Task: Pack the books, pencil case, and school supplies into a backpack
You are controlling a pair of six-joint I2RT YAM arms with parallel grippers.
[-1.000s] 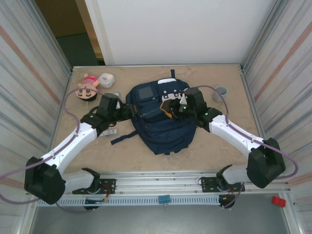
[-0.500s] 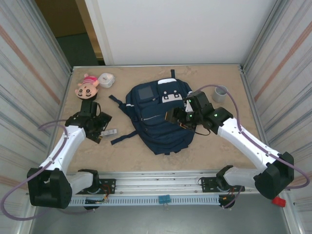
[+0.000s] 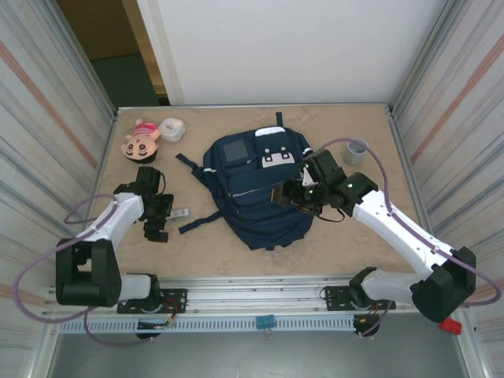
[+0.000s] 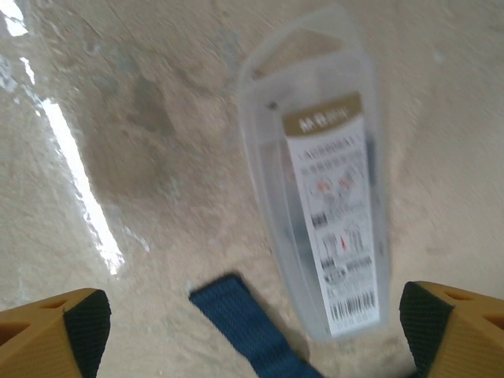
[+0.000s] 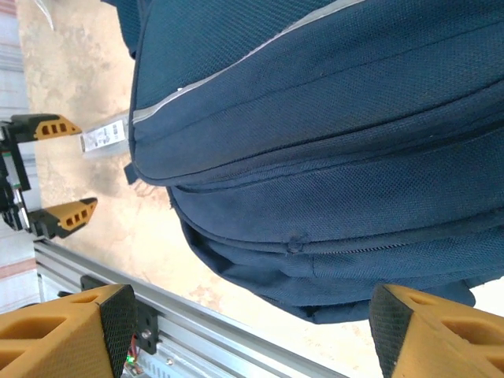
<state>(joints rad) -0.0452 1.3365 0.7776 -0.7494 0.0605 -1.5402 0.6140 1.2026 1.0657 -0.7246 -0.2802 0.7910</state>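
A large navy blue fabric backpack (image 3: pixel 244 205), marked with a grey square patch and a white patch, was seen lying flat at the middle of the sandy-beige table (image 3: pixel 370 118). In the right wrist view the zip seams across its front were shown drawn together, so nothing of its contents could be made out. The right gripper (image 3: pixel 285 194) was held just above the fabric, its fingers spread wide with nothing between them.

Left of the backpack, a small clear plastic packet (image 3: pixel 180 213) with a white printed label was found on the bare table, just beside the end of a navy strap (image 3: pixel 198 220). In the left wrist view the packet was seen closed, and the dark slender contents behind its label were too blurred to be named. The left gripper (image 4: pixel 256 327) was pointed at it, released, with its fingers well apart and clear of the packet.

At the far left a pink doll head (image 3: pixel 140 140) and a small white round container (image 3: pixel 172 128) were placed near each other. A grey cup (image 3: pixel 356 150) was stood upright at the far right, and its inside could not be made out.
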